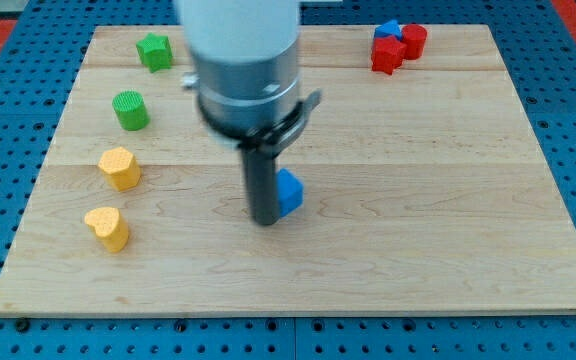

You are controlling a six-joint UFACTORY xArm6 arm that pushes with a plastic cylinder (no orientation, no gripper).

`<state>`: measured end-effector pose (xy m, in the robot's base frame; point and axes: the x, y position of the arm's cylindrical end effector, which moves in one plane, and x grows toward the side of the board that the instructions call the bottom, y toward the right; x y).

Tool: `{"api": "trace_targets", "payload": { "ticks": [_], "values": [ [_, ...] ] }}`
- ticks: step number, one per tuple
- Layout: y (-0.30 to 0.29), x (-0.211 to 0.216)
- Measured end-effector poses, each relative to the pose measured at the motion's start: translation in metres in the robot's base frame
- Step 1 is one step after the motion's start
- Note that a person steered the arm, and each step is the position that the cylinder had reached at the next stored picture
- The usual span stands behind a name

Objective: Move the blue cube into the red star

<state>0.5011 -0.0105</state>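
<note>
The blue cube [289, 191] sits near the middle of the wooden board [418, 200]. My tip [266, 220] touches the board right at the cube's left side, and the rod hides part of the cube. The red star [386, 54] lies at the view's top right, far from the cube. A red cylinder [414, 40] and a small blue block [390, 29] sit tight against the star.
A green star-like block [154, 51] and a green cylinder [131, 110] lie at the view's upper left. Two yellow blocks [119, 168] [107, 227] lie at the left. The arm's grey body [244, 70] hides the board's top middle.
</note>
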Motion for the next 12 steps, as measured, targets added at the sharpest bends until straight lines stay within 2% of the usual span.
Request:
{"api": "trace_targets", "payload": {
  "ticks": [1,2,3,4,5,6,7,8,10,11,12],
  "values": [
    [0.055,-0.024],
    [0.071,-0.057],
    [0.057,-0.049],
    [0.014,-0.039],
    [0.010,-0.093],
    [0.063,-0.123],
    [0.089,-0.153],
    [0.061,-0.152],
    [0.141,-0.197],
    [0.122,-0.166],
    [0.133,-0.156]
  ]
}}
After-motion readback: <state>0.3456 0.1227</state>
